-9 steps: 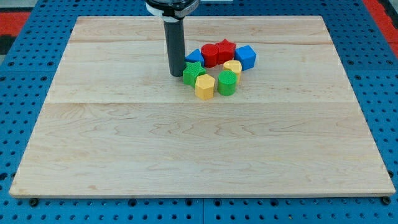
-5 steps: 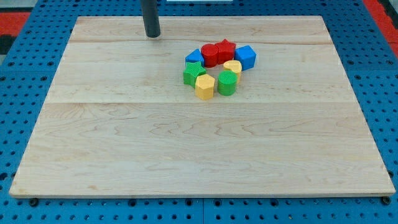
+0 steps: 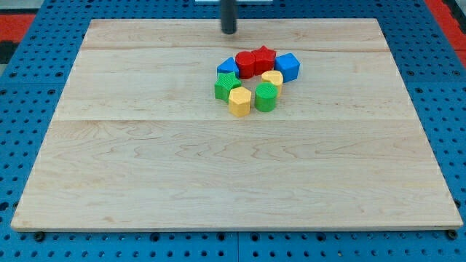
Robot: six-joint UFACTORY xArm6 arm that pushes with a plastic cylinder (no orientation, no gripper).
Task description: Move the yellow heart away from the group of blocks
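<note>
Blocks are packed tightly at upper centre, the yellow heart (image 3: 273,78) hemmed in between red (image 3: 255,61), blue (image 3: 287,66) and green (image 3: 266,96) ones. My tip (image 3: 229,31) is held low behind them, near the board's (image 3: 145,182) top edge, touching nothing; no gripper is fitted.

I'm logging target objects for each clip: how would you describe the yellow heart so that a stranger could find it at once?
On the pale wooden board, find the block cluster near the view's top centre. The yellow heart-shaped block sits on its right side, just below the red star-shaped block and left of the blue cube. It is smaller and rounder than the yellow hexagonal block.
</note>
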